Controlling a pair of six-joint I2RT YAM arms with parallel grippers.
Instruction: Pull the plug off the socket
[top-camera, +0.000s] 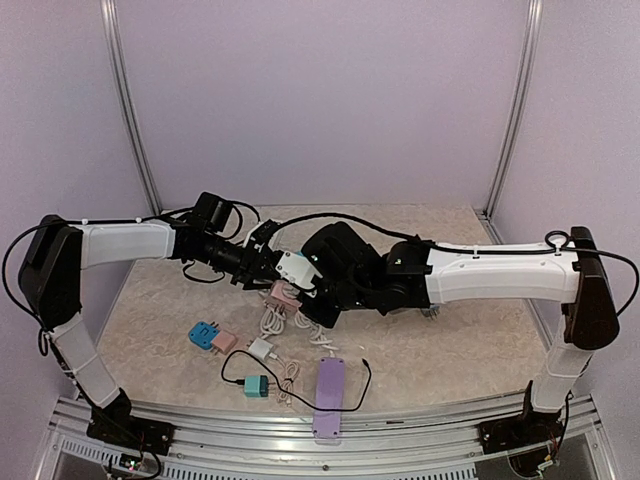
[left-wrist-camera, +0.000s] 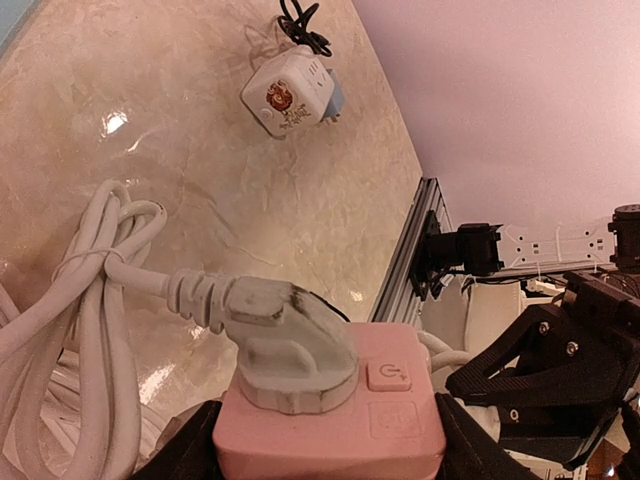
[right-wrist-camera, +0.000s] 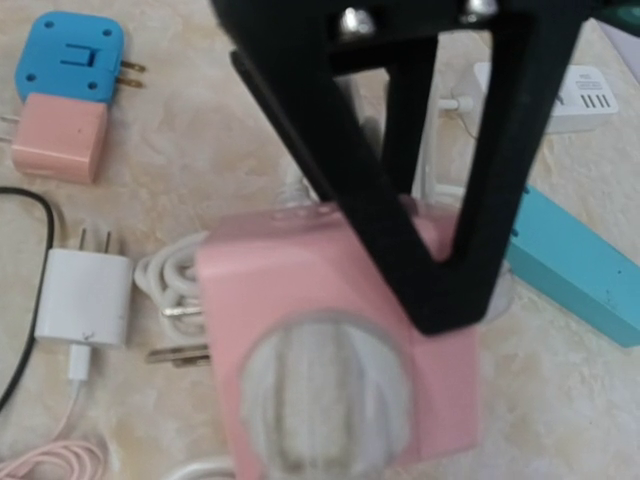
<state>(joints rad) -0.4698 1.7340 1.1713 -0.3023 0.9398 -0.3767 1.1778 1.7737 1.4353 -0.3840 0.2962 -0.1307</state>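
Observation:
A pink socket cube (left-wrist-camera: 400, 430) sits between the black fingers (left-wrist-camera: 185, 450) of my left gripper (left-wrist-camera: 330, 455), which is shut on its two sides. A worn white plug (left-wrist-camera: 290, 345) is seated in the top of the socket, and its ribbed cable runs off to the left. In the top view the socket (top-camera: 282, 296) hangs over the middle of the table, under both wrists. My right gripper (top-camera: 320, 300) hovers just to its right, shut on something. In the right wrist view the plug (right-wrist-camera: 325, 400) shows blurred and end-on in the socket (right-wrist-camera: 270, 290).
White cable coils (left-wrist-camera: 60, 330) lie under the socket. On the table lie a blue adapter (top-camera: 205, 333), a pink adapter (top-camera: 226, 342), a white charger (top-camera: 262, 348), a teal block (top-camera: 257, 385) and a purple power strip (top-camera: 330, 398). A white cube adapter (left-wrist-camera: 290, 95) sits farther off.

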